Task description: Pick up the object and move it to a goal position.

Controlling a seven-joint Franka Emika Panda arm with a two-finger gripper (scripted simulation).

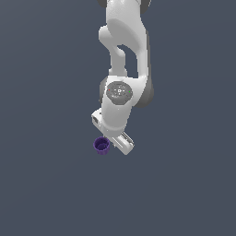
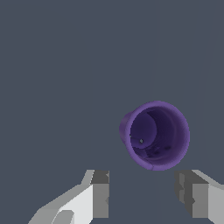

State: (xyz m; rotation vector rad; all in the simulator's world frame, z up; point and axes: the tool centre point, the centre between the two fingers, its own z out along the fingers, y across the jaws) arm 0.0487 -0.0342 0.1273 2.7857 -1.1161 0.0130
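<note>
— Where's the purple cup (image 1: 102, 145) sitting?

— Against the plain grey-blue background (image 1: 46, 184), just beside the white arm (image 1: 123, 55), toward the exterior view's left of its tip. From the wrist camera you look straight into the cup's (image 2: 155, 135) hollow inside.

— And the end effector (image 2: 142, 194)?

— Spread wide, holding nothing. Both fingers (image 2: 101, 192) stand apart, and the cup lies clear of them, not between them.

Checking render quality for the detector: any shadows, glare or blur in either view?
Exterior view: flat, even light, no cast shadow under the purple cup, no glare, edges slightly soft. Wrist view: cup sharp, interior shaded darker than its rim, no blur; the fingers are cut by the frame edge and show plain grey-white shading.
</note>
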